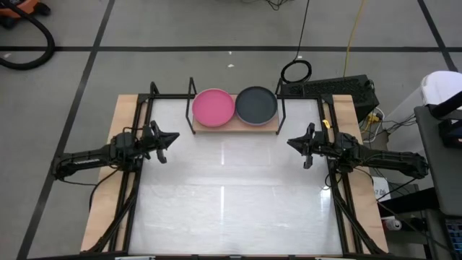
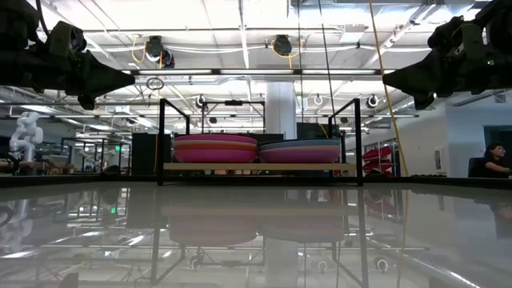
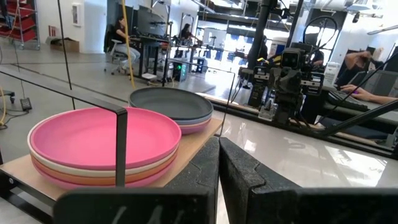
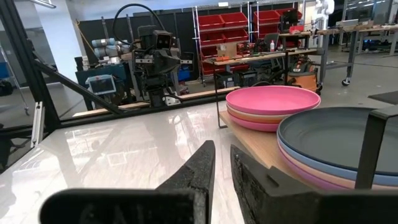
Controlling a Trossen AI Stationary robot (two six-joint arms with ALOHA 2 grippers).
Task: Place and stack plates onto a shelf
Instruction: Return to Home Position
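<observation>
Two stacks of plates sit side by side on the light-wood shelf (image 1: 234, 127) at the table's far middle. The left stack (image 1: 214, 107) has a magenta plate on top, with beige and reddish rims below it (image 3: 102, 168). The right stack (image 1: 256, 105) is topped by a black plate, with bluish and pink rims under it (image 4: 323, 171). My left gripper (image 1: 170, 139) hovers shut above the table, near and left of the shelf. My right gripper (image 1: 292, 142) hovers shut, near and right of the shelf. Both point inward, and neither holds anything.
The shelf's thin black frame posts (image 1: 192, 94) (image 1: 282, 97) rise at its ends. The glossy white tabletop (image 1: 231, 195) spreads between and in front of the arms. Cables and equipment (image 1: 339, 90) lie beyond the table's far right corner. People sit at desks in the room behind (image 3: 121, 37).
</observation>
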